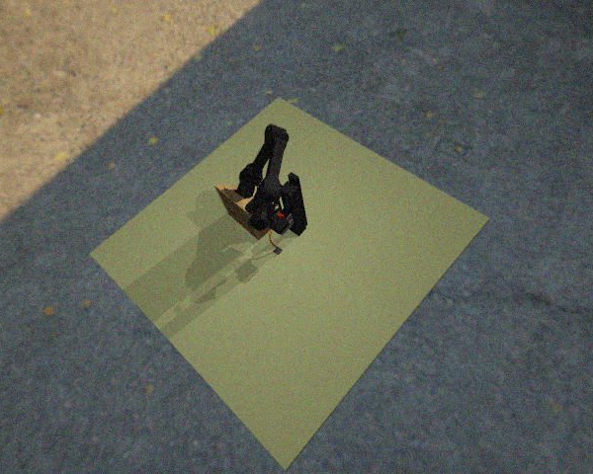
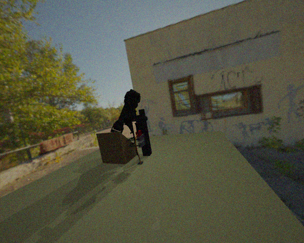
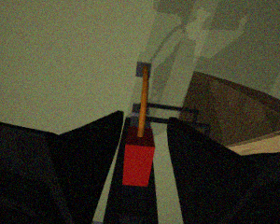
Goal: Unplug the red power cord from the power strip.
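The red plug (image 3: 138, 164) (image 1: 280, 215) (image 2: 139, 133) sits between the two dark fingers of my gripper (image 3: 144, 126) (image 1: 275, 220). A pale gap shows on each side of the plug, so the fingers are open and do not pinch it. An orange cord (image 3: 143, 96) runs from the plug down to a small grey end piece (image 3: 142, 69) (image 1: 277, 250) (image 2: 140, 162) on the mat. The black power strip (image 1: 297, 203) (image 2: 145, 141) stands upright right beside the gripper. I cannot tell whether the plug's prongs sit in the strip.
A brown box (image 1: 231, 199) (image 2: 114, 149) (image 3: 240, 112) stands under the arm's base, just beside the strip. All of it stands on a green mat (image 1: 348, 285) (image 2: 199, 188) (image 3: 53, 37) on blue-grey ground. A building wall stands far behind.
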`<action>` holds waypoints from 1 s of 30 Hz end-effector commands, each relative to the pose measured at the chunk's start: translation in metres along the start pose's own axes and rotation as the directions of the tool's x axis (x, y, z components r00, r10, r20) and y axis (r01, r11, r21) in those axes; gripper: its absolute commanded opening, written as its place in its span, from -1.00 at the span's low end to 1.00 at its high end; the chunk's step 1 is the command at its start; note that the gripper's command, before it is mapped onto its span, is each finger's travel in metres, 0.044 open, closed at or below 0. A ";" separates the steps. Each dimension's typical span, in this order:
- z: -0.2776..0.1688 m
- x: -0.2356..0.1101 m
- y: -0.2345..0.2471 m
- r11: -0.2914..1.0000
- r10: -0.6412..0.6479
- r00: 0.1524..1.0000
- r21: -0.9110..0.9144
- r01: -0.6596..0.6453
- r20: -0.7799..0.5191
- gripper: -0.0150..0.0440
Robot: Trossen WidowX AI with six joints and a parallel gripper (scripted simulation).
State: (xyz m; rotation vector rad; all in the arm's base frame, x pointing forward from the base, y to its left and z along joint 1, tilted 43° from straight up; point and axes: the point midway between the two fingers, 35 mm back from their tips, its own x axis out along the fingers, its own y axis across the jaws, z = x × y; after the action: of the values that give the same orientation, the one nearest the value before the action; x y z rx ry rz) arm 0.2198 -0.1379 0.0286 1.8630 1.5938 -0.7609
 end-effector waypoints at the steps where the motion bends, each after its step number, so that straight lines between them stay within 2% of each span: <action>1: 0.001 -0.007 0.001 1.000 0.014 1.000 -0.003 -0.014 0.008 0.05; 30: -0.036 -0.007 0.000 1.000 0.014 1.000 -0.002 -0.014 0.006 0.05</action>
State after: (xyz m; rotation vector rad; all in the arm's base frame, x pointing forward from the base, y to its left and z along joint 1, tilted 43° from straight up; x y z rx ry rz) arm 0.2219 -0.1211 0.0539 1.8585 1.5765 -0.7579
